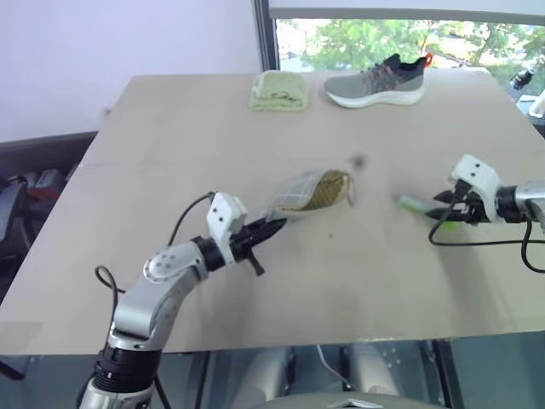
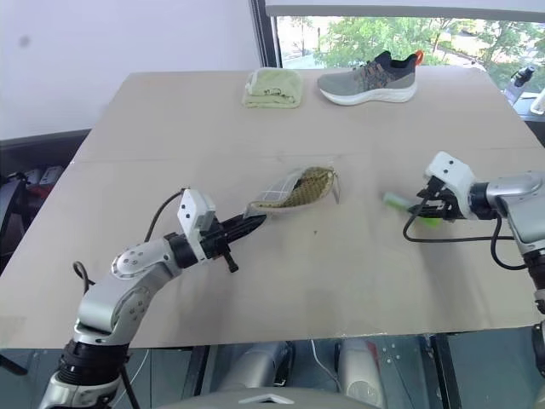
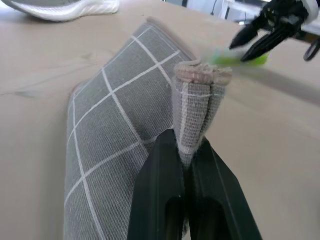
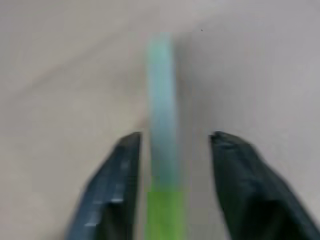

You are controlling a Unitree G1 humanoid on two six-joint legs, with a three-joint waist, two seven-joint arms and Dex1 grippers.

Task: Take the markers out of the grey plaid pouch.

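The grey plaid pouch (image 1: 311, 192) lies mid-table with its mouth gaping and its tan dotted lining showing. My left gripper (image 1: 277, 227) is shut on the pouch's near end, pinching a bunched fold of fabric (image 3: 200, 100) and lifting that end slightly. A light green marker (image 1: 415, 204) sits low over the table at the right, its near end between the fingers of my right gripper (image 1: 443, 213). In the right wrist view the marker (image 4: 162, 120) runs down the gap with space on both sides, so that gripper (image 4: 175, 150) is open. I cannot tell whether the marker rests on the table.
A grey sneaker (image 1: 375, 83) and a folded yellow-green cloth (image 1: 277, 89) sit at the far edge of the tan table (image 1: 170, 153). A black cable (image 1: 477, 243) loops under my right wrist. The window lies beyond the far edge.
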